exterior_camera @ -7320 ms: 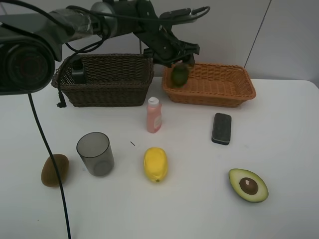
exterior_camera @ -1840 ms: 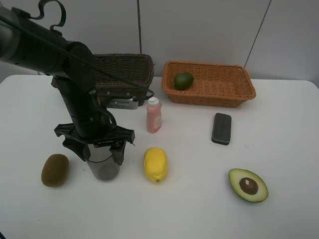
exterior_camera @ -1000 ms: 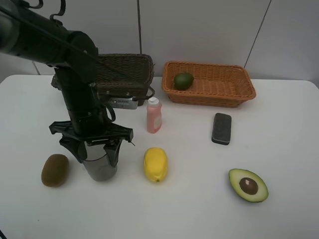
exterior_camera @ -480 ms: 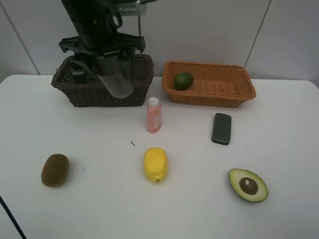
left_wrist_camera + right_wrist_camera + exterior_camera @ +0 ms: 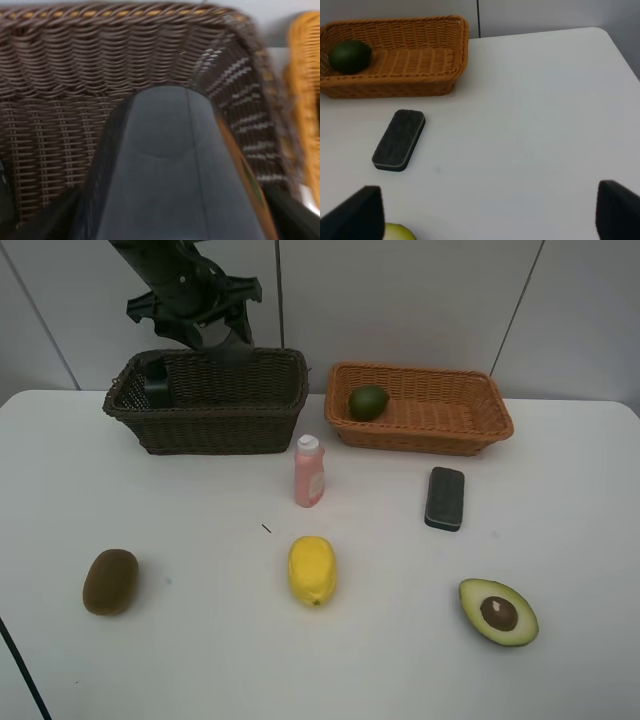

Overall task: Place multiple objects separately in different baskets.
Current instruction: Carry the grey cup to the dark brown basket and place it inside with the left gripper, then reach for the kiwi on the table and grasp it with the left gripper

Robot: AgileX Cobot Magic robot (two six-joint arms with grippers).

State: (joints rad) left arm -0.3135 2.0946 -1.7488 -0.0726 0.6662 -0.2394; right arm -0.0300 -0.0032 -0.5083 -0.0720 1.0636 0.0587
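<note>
The grey translucent cup (image 5: 165, 165) is hanging over the inside of the dark brown basket (image 5: 205, 405). The left pincer (image 5: 205, 330) is clamping it between its fingers (image 5: 295, 215). In the high view the cup is hard to pick out against the dark arm. The left arm (image 5: 160, 260) is coming in from that view's 11 o'clock, with its wrist bending down toward the basket's far wall. The dark green pump bottle (image 5: 155, 380) is standing in the basket's 9 o'clock end.

The orange-tan basket (image 5: 470, 430) is sitting at the dark one's 3 o'clock, with the green lime (image 5: 368, 401) lying in its 9 o'clock end. On the table (image 5: 570, 530), the small pink bottle (image 5: 309, 472) is standing upright. The yellow lemon (image 5: 312, 570) is lying at its 6 o'clock and the brown kiwi (image 5: 110, 581) at the lemon's 9 o'clock. The eraser block (image 5: 445, 498) is lying at the bottle's 3 o'clock, and the avocado half (image 5: 498, 611) at the eraser's 5 o'clock.

The right pincer (image 5: 487, 212) is hovering over the table, jaws spread wide, gripping nothing.
</note>
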